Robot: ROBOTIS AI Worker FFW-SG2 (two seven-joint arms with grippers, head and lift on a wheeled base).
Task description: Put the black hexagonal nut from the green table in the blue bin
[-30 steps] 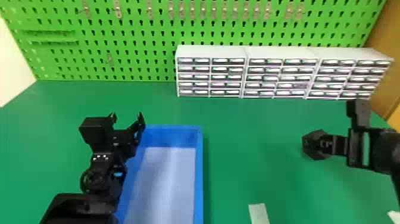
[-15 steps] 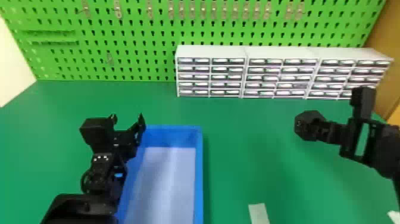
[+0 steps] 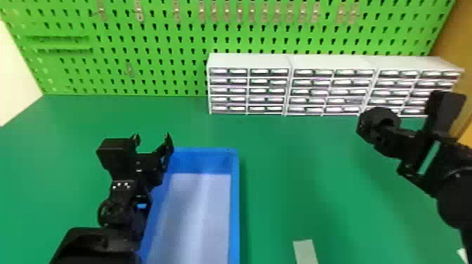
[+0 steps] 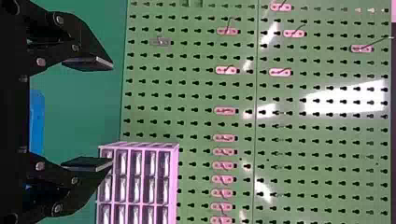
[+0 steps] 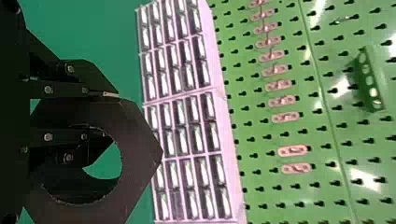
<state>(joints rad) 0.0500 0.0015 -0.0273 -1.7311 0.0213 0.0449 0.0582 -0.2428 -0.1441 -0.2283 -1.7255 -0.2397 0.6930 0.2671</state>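
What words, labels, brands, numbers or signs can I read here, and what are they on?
None that can be read.
Drawer cabinets: the fronts show only small pale patches, too blurred to tell whether any are labels.
Black hexagonal nut: no lettering to be made out.
Blue bin: none to be made out.
Pale strip on the table: none to be made out.

your black left arm (image 3: 135, 224) has rounded joints (image 3: 114, 211), a boxy housing (image 3: 117, 154) and bright screws (image 3: 120, 185); your right arm (image 3: 458, 196) is black.

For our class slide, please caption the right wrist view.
The right pincer grips the black hexagonal nut; drawer units stand beyond.
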